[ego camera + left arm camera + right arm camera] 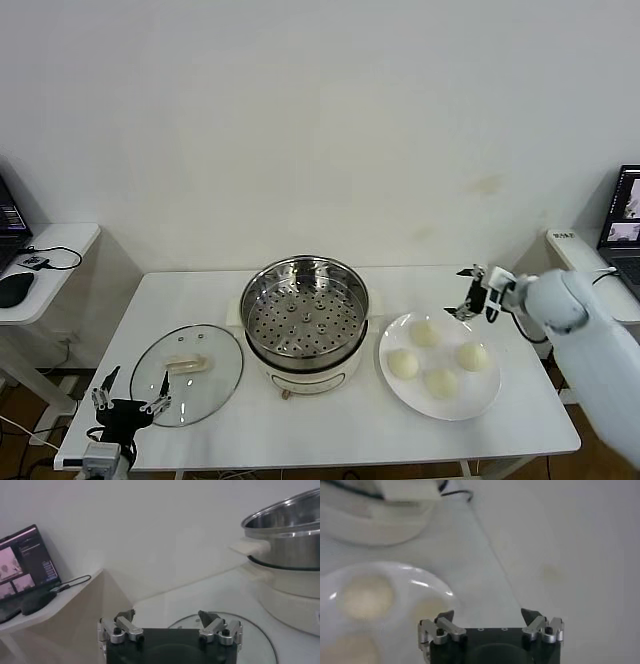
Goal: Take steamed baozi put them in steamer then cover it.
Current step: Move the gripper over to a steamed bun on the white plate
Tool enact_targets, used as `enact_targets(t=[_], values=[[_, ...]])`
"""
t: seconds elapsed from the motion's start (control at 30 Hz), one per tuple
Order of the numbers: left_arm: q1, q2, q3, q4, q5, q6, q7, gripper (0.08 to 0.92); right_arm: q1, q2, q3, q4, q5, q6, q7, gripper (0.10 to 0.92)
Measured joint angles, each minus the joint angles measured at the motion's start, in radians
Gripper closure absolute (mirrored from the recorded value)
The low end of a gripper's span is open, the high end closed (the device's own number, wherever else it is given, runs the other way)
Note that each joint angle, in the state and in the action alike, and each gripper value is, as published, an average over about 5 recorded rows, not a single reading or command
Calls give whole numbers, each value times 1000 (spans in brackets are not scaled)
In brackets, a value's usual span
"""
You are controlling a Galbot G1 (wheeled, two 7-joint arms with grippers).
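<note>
The steamer (305, 320) stands uncovered at the table's middle, its perforated tray bare; its side also shows in the left wrist view (285, 535). Several cream baozi, among them baozi (424, 333) and baozi (403, 364), lie on a white plate (440, 408) to its right. The glass cover (187, 372) lies flat to the steamer's left. My right gripper (468, 296) hovers open and empty just beyond the plate's far right rim, a baozi (366, 596) below it. My left gripper (128, 400) is open at the front left corner, by the cover's rim (250, 640).
A side table (45, 270) with a mouse and cables stands at the left. A laptop (625, 215) sits on a shelf at the right. The white wall runs behind the table. The table's front edge (330, 462) lies close to the left gripper.
</note>
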State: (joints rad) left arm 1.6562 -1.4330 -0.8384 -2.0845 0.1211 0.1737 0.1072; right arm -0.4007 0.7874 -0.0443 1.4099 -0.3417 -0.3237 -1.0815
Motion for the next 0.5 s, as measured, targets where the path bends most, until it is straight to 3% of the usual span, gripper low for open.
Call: enact_targets(t=[0.5], values=[[5, -1, -8, 0, 0, 1, 2, 177, 226, 70, -321, -253, -39, 143, -126, 203]])
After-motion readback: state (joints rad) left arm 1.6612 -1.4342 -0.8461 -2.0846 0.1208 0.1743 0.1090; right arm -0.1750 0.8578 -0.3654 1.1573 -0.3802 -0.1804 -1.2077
